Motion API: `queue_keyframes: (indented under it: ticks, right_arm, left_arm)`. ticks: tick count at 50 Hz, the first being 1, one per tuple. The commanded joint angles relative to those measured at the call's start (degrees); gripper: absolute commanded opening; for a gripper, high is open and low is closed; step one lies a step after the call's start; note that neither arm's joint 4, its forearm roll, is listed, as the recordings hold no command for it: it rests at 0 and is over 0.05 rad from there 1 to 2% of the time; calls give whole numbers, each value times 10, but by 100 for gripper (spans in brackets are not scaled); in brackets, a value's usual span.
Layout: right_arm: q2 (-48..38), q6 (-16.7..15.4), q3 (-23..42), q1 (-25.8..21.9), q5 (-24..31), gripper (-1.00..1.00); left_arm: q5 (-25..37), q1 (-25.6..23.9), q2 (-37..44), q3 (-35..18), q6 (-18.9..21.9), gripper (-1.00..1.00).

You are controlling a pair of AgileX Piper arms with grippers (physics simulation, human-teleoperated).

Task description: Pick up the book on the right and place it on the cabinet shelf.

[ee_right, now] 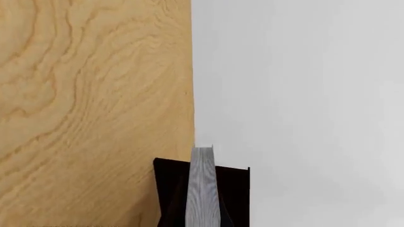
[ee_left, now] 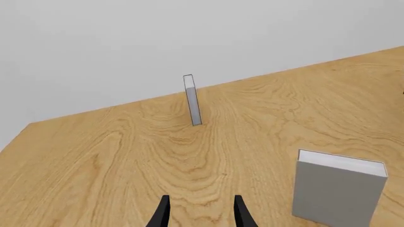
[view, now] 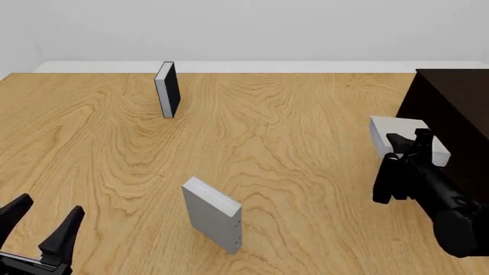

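book [view: 403, 137] in right gripper [view: 405, 150]

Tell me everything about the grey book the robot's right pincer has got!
The book is a thick, plain light-grey slab with a paler whitish edge and no markings. The right pincer is shut on it, with the dark fingers on either side in the right wrist view. It seems to be held off the table, tilted, right in front of the dark cabinet. Part of it hides behind the pincer, and whether it touches the cabinet can't be told.
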State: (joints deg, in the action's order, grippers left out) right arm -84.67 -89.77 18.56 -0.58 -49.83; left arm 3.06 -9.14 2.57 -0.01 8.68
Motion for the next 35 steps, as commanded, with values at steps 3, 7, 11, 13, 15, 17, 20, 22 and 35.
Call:
queue_keyframes:
  ticks: [3,7,11,13,15,17,20,22,35]
  right_arm:
    - [-13,13,15,21,-26,-100]
    - [-19,12,15,27,-29,-100]
    - [-18,18,18,36,-23,-100]
    - [-18,18,22,36,-22,-100]
    - [-20,19,24,41,-21,-100]
    - [-21,19,25,43,-22,-100]
    - [-26,20,30,47,-22,-100]
    - [-28,22,31,50,-21,-100]
    - [-50,14,38,74,-36,-100]
  left_arm:
    - [3,-2,-1,0,0,100]
    - [1,-3,0,0,0,100]
    - [1,-2,1,0,1,100]
    - [-2,-3,5,0,2,100]
    - [1,-4,2,0,2,100]
    - [2,-4,0,0,2,100]
    - [4,-4,-1,0,2,100]
    - [3,-3,0,0,2,100]
    - [2,-3,2,0,2,100]
